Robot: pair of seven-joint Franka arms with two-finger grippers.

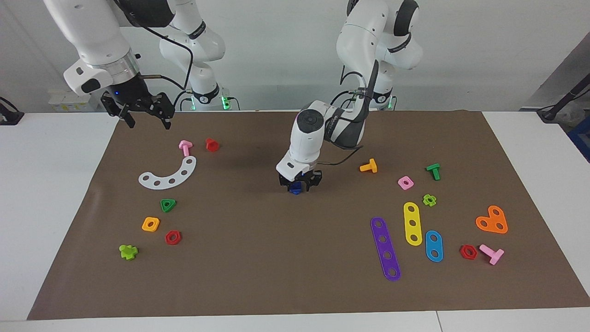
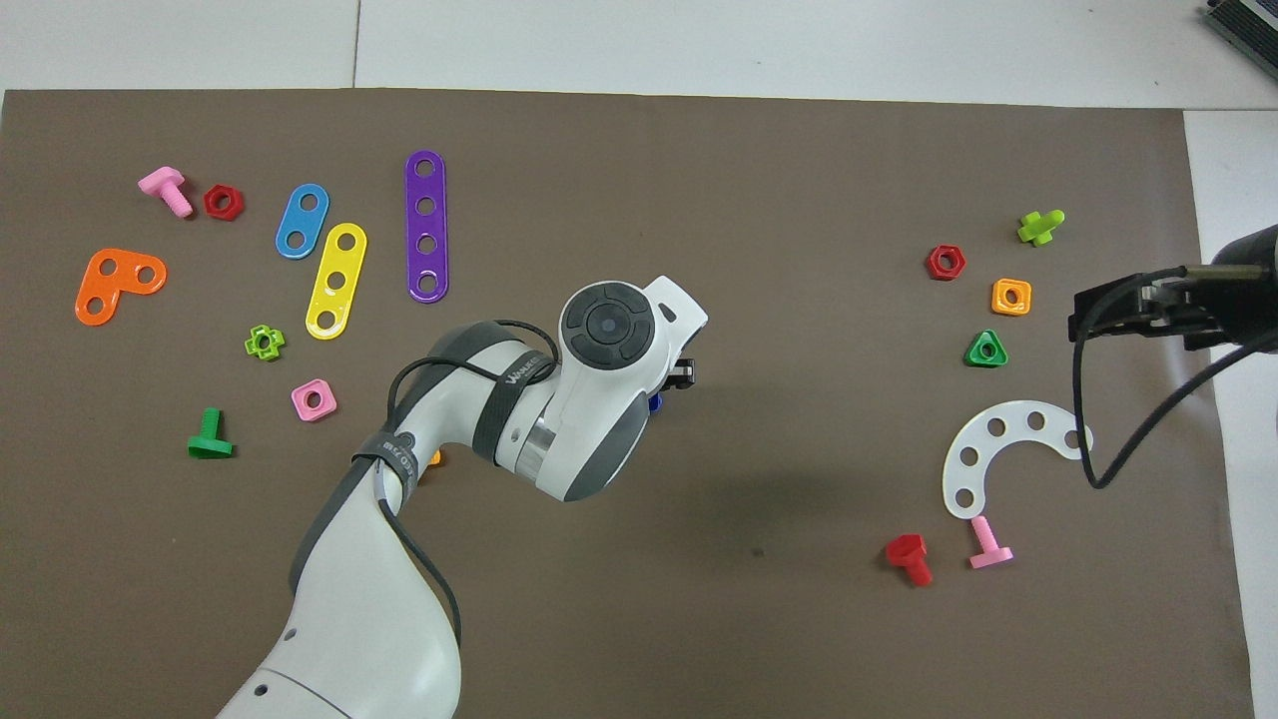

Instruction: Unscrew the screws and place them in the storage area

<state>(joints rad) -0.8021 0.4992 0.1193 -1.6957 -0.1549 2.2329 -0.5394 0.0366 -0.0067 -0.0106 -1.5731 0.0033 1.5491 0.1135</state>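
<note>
My left gripper (image 1: 297,184) points down, low over the middle of the brown mat, closing on a small dark-blue screw (image 1: 296,189). The fingers hide most of the screw. In the overhead view the left wrist covers it, and only a blue sliver (image 2: 655,403) shows. The storage area (image 1: 124,203) lies at the right arm's end of the mat. It bears a white arc strip (image 1: 169,175), a green triangle nut (image 1: 168,204), an orange square nut (image 1: 150,224) and a red hexagon nut (image 1: 173,237). My right gripper (image 1: 148,122) waits open and empty, raised over that end.
A pink bolt (image 1: 185,147), a red bolt (image 1: 211,145) and a lime bolt (image 1: 128,251) also lie near the storage area. At the left arm's end lie purple (image 1: 385,249), yellow (image 1: 412,223) and blue (image 1: 433,246) strips, an orange heart plate (image 1: 492,220), and several bolts and nuts.
</note>
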